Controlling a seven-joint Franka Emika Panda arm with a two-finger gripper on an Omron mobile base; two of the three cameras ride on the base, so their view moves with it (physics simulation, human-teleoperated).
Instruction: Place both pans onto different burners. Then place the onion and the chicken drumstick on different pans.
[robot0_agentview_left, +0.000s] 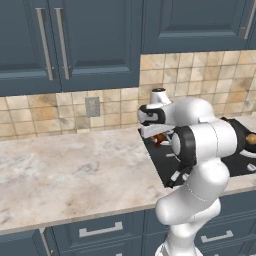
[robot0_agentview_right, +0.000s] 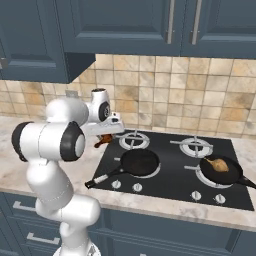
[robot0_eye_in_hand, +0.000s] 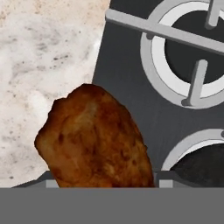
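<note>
While both black round frying pans (robot0_agentview_right: 140, 162) sit on burners (robot0_agentview_right: 133, 140), onion (robot0_agentview_right: 218, 164) in the right one, jaws partly open grip the reddish-brown chicken drumstick (robot0_eye_in_hand: 96, 138), still undelivered.

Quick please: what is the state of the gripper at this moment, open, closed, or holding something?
Gripper: shut on the chicken drumstick, which sits between the fingers, above the edge of the cooktop.
</note>
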